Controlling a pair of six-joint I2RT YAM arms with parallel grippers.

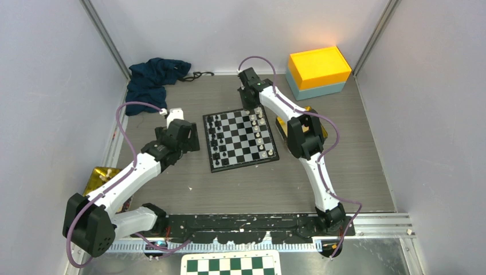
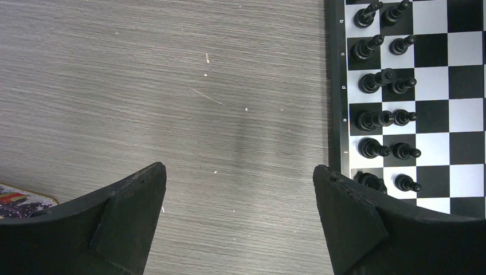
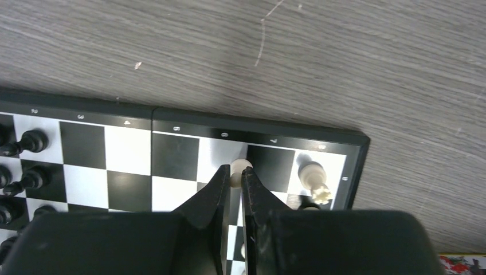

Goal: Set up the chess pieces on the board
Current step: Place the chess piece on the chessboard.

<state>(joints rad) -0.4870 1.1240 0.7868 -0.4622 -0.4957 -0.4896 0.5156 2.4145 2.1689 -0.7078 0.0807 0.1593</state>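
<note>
Board [image 3: 258,123] edge: R gripper [image 3: 235,177] pinching white piece [image 3: 239,167]; L gripper [image 2: 239,189] spread nr black pieces [image 2: 378,83]; box [image 1: 318,67], cloth [image 1: 150,81] behind.

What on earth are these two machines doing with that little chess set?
A robot is laying out pieces on a small chessboard. Its right gripper pinches a white piece over the board's edge row, near a corner. The left gripper hangs open above the table, beside the black pieces, which already stand in two rows.
</note>
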